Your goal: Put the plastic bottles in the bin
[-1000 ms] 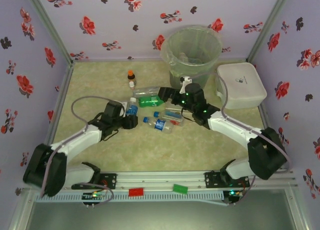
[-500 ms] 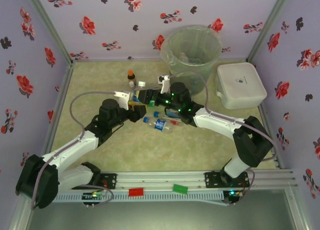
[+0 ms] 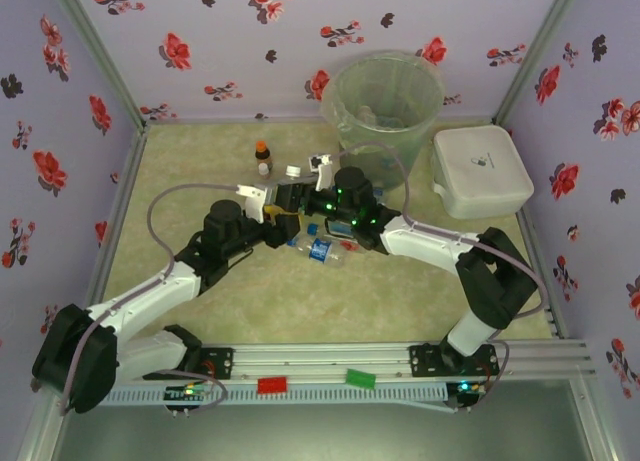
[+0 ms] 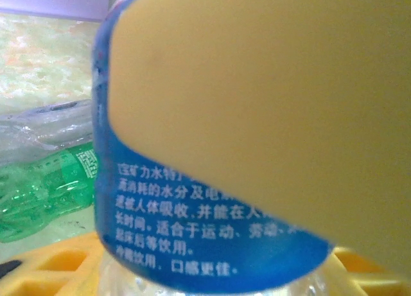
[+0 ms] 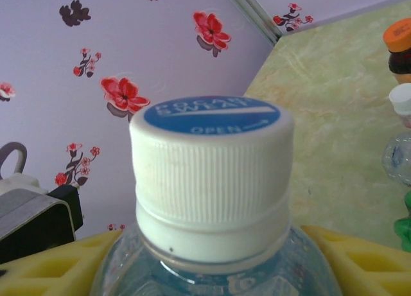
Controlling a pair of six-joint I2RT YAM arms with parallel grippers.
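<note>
Cell is closed on three sides by lilac cloth walls (image 3: 230, 31) printed with red and dark flowers: back wall at 12 o'clock, side walls at 9 and 3 o'clock. The same print is seen in the right wrist view (image 5: 128, 45). Grey metal posts (image 3: 97, 51) are set in the corners at 10 and 2 o'clock. Floor is covered by a pale green-beige marbled mat (image 3: 340, 301). An aluminium rail (image 3: 330, 359) is fixed along the 6 o'clock edge. Light is even and diffuse; only soft shadows are cast.
</note>
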